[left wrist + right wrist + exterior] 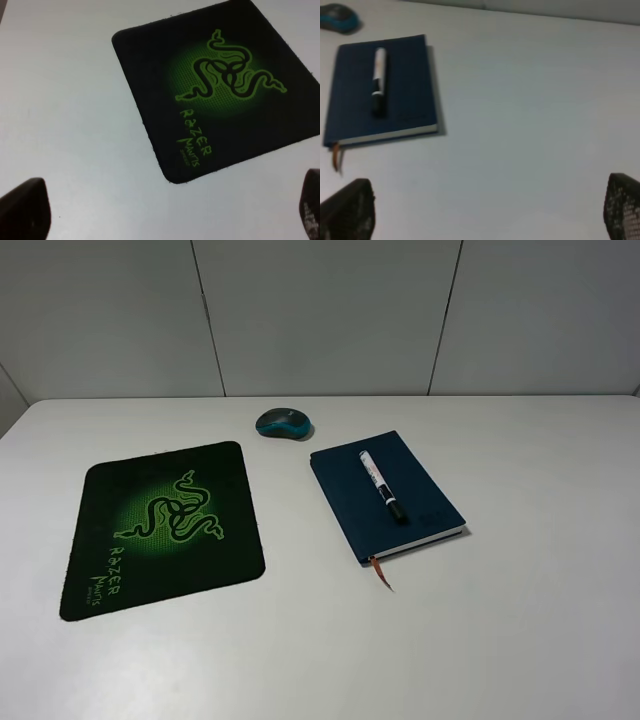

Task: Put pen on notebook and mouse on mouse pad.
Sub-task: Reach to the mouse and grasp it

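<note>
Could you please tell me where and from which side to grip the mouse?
Probably from straight above, closing on the teal sides of the mouse across its narrow width: it lies flat, long axis left to right in the high view, and its domed top offers no hold.

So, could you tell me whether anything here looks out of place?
Only the oval teal-sided mouse: it sits on the white table beyond the black green-logo mouse pad, not on it. The white pen rests on the navy notebook.

L hand (167, 206), R hand (485, 208): spread wide
</note>
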You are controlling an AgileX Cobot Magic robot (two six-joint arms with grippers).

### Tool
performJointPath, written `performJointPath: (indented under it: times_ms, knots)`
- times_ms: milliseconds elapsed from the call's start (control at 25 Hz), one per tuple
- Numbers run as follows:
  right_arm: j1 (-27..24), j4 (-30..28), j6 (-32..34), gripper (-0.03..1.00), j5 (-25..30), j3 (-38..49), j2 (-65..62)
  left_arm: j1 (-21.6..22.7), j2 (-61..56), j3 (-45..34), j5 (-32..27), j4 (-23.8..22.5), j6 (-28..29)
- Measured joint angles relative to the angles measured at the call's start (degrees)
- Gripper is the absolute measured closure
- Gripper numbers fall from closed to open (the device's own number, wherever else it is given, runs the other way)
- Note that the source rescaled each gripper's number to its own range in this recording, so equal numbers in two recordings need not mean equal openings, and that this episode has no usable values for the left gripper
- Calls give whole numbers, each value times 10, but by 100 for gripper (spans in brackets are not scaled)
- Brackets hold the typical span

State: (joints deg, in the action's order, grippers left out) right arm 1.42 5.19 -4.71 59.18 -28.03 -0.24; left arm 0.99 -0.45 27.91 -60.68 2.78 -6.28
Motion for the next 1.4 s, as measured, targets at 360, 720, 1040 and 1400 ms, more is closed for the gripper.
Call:
performJointPath:
  times_ms: [360,720,1040,1400]
  knots:
    - [-12,0,0,-3,0,0,0,0,0,0,0,-1,0]
    - [-12,0,0,-3,0,0,0,0,0,0,0,-1,0]
    - [-12,0,0,-3,0,0,0,0,0,0,0,-1,0]
    - [-12,1,0,-3,0,0,0,0,0,0,0,-1,0]
